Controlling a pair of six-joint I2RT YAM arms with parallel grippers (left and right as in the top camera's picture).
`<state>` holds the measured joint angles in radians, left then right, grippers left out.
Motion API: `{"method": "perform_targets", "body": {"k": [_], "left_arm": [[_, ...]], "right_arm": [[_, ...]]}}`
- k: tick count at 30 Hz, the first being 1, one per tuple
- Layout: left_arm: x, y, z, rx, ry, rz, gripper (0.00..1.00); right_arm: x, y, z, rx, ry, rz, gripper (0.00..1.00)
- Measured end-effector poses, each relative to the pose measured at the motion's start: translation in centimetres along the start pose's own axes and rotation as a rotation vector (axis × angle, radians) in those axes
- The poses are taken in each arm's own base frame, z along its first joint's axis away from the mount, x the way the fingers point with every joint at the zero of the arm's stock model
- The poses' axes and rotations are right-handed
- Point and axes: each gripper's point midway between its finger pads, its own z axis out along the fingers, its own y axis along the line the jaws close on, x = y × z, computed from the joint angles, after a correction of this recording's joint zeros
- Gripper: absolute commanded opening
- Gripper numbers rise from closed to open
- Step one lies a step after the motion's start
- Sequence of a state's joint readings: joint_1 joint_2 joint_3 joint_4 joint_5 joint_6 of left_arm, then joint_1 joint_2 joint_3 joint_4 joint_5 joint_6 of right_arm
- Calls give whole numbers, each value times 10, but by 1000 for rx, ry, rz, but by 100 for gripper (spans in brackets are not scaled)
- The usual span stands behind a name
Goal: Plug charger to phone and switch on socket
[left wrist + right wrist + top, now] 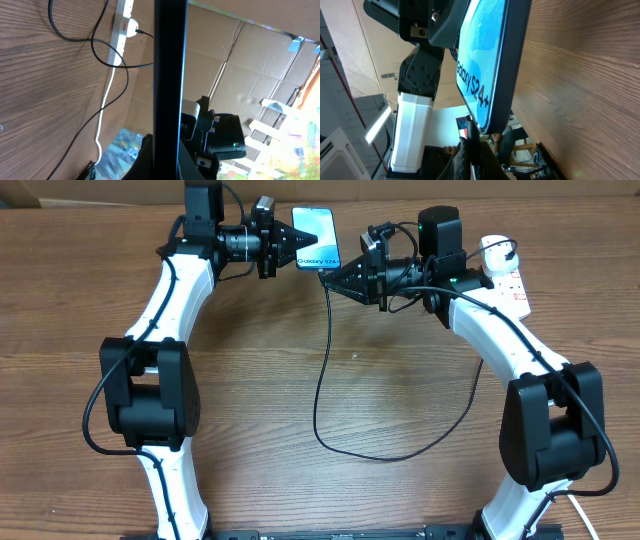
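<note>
The phone (314, 238) has a lit blue screen with "Galaxy" text and is held off the table at the back. My left gripper (287, 248) is shut on its left edge. In the left wrist view the phone (170, 75) is an edge-on dark bar between the fingers (148, 156). My right gripper (327, 277) is shut on the plug end of the charger (327, 350). Its tip meets the phone's near end (490, 60); I cannot tell whether it is seated. The cable loops across the table toward the socket (506, 276), a white strip at the back right.
The socket's thick white cord (104, 107) trails off the table edge. Cardboard sheets (240, 55) stand behind the table. The charger's slack makes a wide loop (385, 456) in the middle of the wooden table (260, 400), between the two arm bases.
</note>
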<state>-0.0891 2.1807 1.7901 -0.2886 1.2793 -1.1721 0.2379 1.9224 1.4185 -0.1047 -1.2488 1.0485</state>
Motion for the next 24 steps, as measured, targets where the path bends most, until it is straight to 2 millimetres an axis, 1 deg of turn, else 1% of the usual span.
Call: {"method": "perform_targets", "body": {"k": [24], "left_arm": [[1,0,1,-1,6,20,4]], "right_arm": [[0,0,0,-1,1,22,4]]}}
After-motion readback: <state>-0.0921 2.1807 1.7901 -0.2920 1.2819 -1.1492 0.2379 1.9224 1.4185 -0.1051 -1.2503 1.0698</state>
